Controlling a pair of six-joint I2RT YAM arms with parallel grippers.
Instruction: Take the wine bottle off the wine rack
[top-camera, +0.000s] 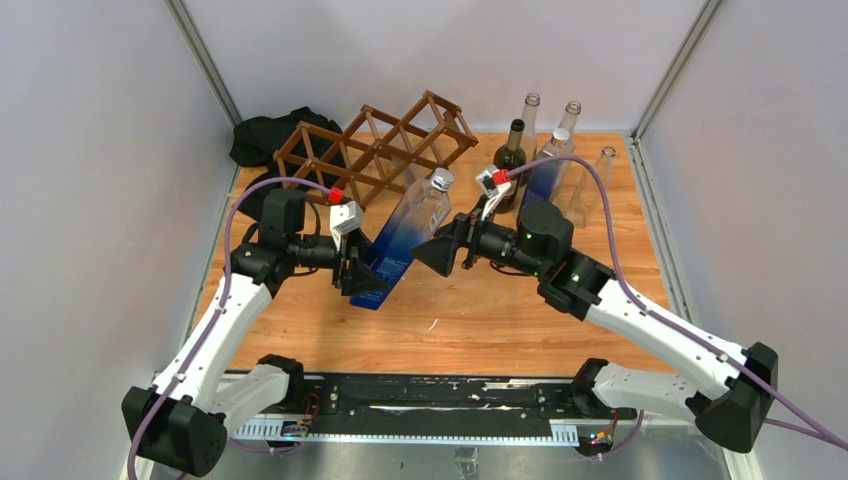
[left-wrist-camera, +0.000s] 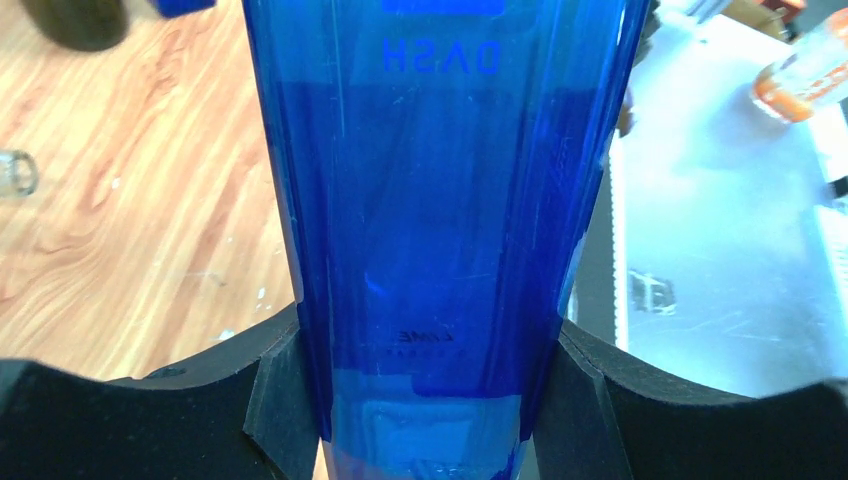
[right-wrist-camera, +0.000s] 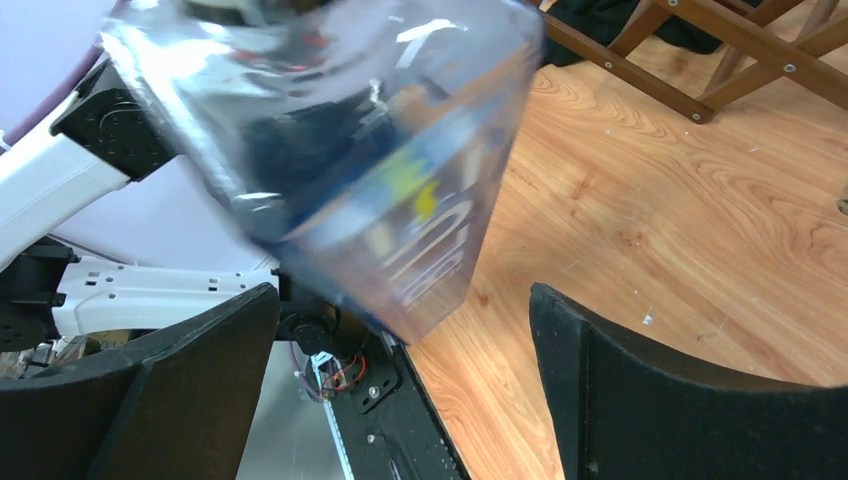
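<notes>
The wine bottle (top-camera: 405, 235), blue fading to clear glass with a silver cap, hangs tilted above the table, its cap end just in front of the wine rack (top-camera: 375, 145) and none of it inside a cell. My left gripper (top-camera: 358, 268) is shut on its blue lower end; the left wrist view shows the bottle (left-wrist-camera: 440, 200) pressed between both black fingers (left-wrist-camera: 275, 395). My right gripper (top-camera: 440, 255) stands open just right of the bottle. In the right wrist view the blurred bottle (right-wrist-camera: 330, 150) lies ahead of the spread fingers (right-wrist-camera: 600, 390), apart from them. The rack's sticks (right-wrist-camera: 720, 40) show at top right.
Several upright bottles stand at the back right: a dark green one (top-camera: 511, 155), a blue one (top-camera: 548, 165), clear ones (top-camera: 531, 110). A black cloth (top-camera: 268, 135) lies behind the rack's left end. Grey walls close both sides; a black rail (top-camera: 430, 395) runs along the near edge.
</notes>
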